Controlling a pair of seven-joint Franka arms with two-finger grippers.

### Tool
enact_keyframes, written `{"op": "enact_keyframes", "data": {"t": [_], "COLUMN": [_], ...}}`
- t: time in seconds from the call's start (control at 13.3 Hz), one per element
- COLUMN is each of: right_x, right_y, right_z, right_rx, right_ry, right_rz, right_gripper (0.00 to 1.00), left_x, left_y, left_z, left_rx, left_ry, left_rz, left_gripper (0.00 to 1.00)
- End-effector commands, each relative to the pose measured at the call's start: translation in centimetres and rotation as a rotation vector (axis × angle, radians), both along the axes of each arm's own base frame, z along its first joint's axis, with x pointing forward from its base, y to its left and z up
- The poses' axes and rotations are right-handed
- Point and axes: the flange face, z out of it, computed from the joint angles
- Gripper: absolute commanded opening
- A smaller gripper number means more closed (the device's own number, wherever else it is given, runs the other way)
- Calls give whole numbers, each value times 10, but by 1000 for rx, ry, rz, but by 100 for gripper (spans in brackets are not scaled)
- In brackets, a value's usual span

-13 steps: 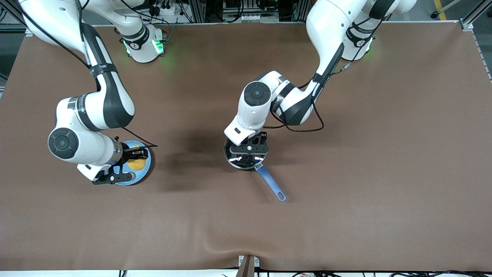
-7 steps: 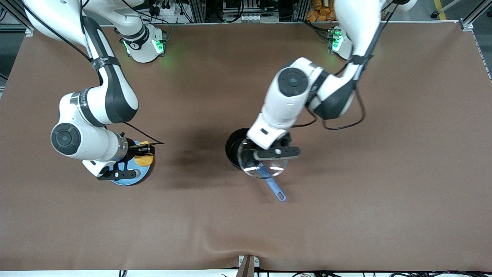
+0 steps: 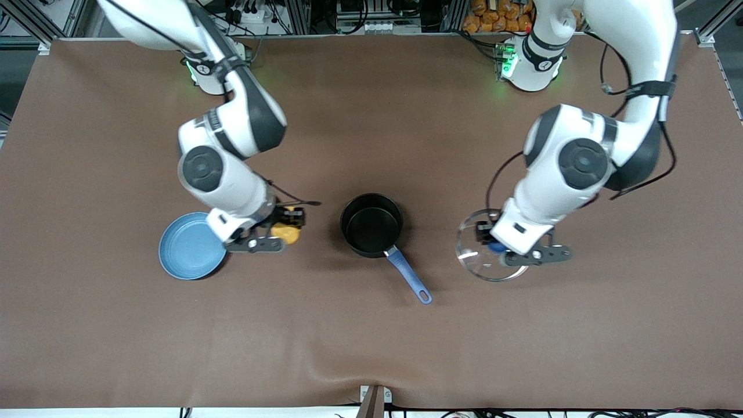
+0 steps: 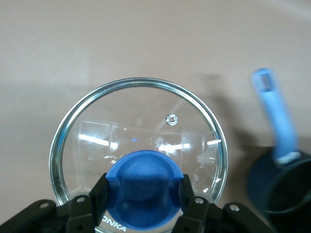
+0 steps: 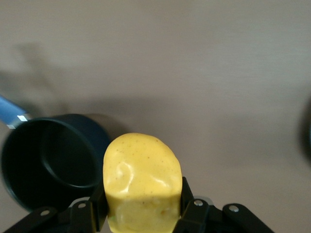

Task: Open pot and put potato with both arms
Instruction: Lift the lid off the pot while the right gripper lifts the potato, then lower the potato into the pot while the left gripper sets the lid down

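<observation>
The black pot (image 3: pixel 371 225) stands open at the table's middle, its blue handle (image 3: pixel 409 276) pointing toward the front camera. It also shows in the right wrist view (image 5: pixel 46 162) and in the left wrist view (image 4: pixel 284 187). My right gripper (image 3: pixel 284 229) is shut on the yellow potato (image 3: pixel 285 233) (image 5: pixel 142 182) and holds it over the table between the plate and the pot. My left gripper (image 3: pixel 505 247) is shut on the blue knob (image 4: pixel 142 187) of the glass lid (image 3: pixel 482 261) (image 4: pixel 136 121), held over the table toward the left arm's end.
A light-blue plate (image 3: pixel 186 249) lies bare on the table toward the right arm's end, beside the right gripper. The brown table cover (image 3: pixel 371 348) has a small ripple near its front edge.
My left gripper has carried the lid off the pot toward the left arm's end. My right gripper has lifted the potato off the plate and moved it toward the pot.
</observation>
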Motion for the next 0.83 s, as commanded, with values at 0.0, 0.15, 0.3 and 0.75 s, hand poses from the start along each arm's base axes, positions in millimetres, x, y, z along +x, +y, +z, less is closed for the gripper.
{"op": "enact_keyframes", "data": {"t": [0.0, 0.15, 0.3, 0.75], "right_x": [-14, -22, -30, -55], "right_y": [46, 73, 95, 153], "right_z": [-21, -39, -62, -100], "right_rx": [40, 63, 84, 112], "right_ry": [-45, -81, -115, -156], "right_rz": [-49, -34, -20, 21], "right_gripper": [0, 0, 0, 0], "left_x": [-19, -21, -26, -31], "left_y": [29, 67, 96, 154], "left_z": [-20, -42, -67, -117], "left_rx": [24, 26, 26, 21], "left_ry": [-6, -15, -17, -51], "left_rz": [-21, -19, -47, -101], "left_gripper": [0, 0, 0, 0]}}
